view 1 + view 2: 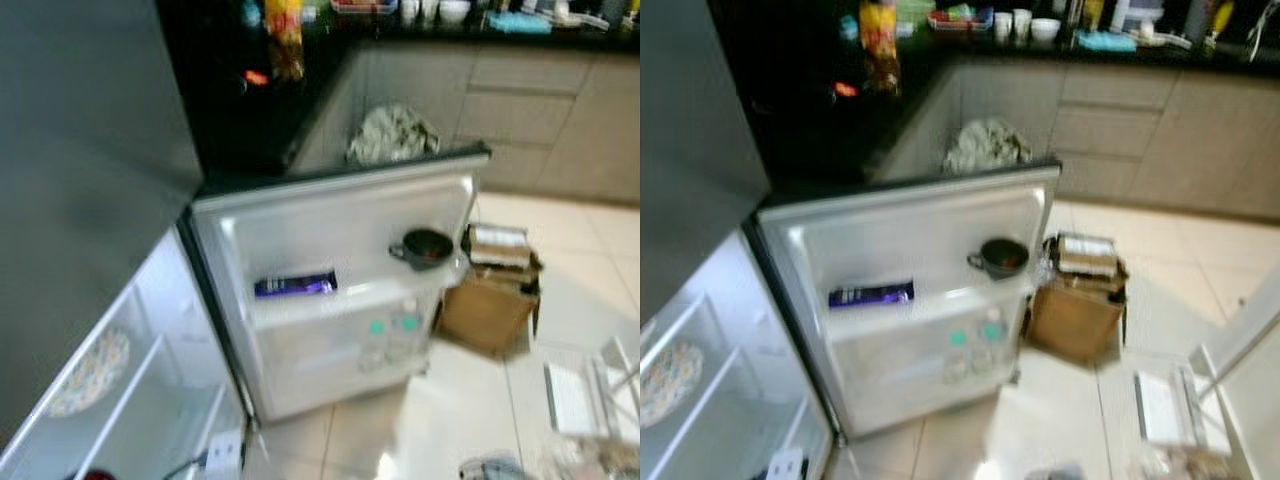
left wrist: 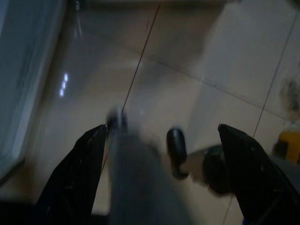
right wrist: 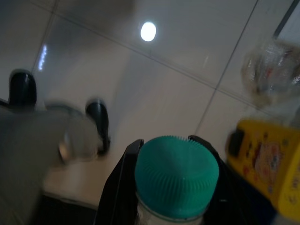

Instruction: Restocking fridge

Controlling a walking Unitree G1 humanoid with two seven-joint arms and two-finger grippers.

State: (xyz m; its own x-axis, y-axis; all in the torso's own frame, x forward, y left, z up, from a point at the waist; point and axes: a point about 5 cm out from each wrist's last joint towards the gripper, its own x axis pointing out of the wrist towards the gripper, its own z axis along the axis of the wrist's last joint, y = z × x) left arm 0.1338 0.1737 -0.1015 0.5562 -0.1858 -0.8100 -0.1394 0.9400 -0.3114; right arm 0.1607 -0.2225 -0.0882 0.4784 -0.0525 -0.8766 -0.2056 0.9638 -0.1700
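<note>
The fridge stands with its door (image 1: pixel 340 225) swung open towards me. On the door's upper shelf lie a purple packet (image 1: pixel 295 285) and a black cup (image 1: pixel 427 247). Two clear bottles with green caps (image 1: pixel 392 335) stand in the lower door shelf. A patterned plate (image 1: pixel 90 372) rests on a shelf inside the fridge at the lower left. In the right wrist view my right gripper (image 3: pixel 171 145) is shut on a green-capped bottle (image 3: pixel 176 176), low over the floor tiles. My left gripper (image 2: pixel 161 129) hangs open over the floor with nothing in it.
A cardboard box (image 1: pixel 490 305) sits on the floor just right of the door. A white rack (image 1: pixel 580 395) lies further right. A dark counter (image 1: pixel 240 110) with items runs behind, a crumpled bag standing below it. A yellow object (image 3: pixel 267 164) lies beside the held bottle.
</note>
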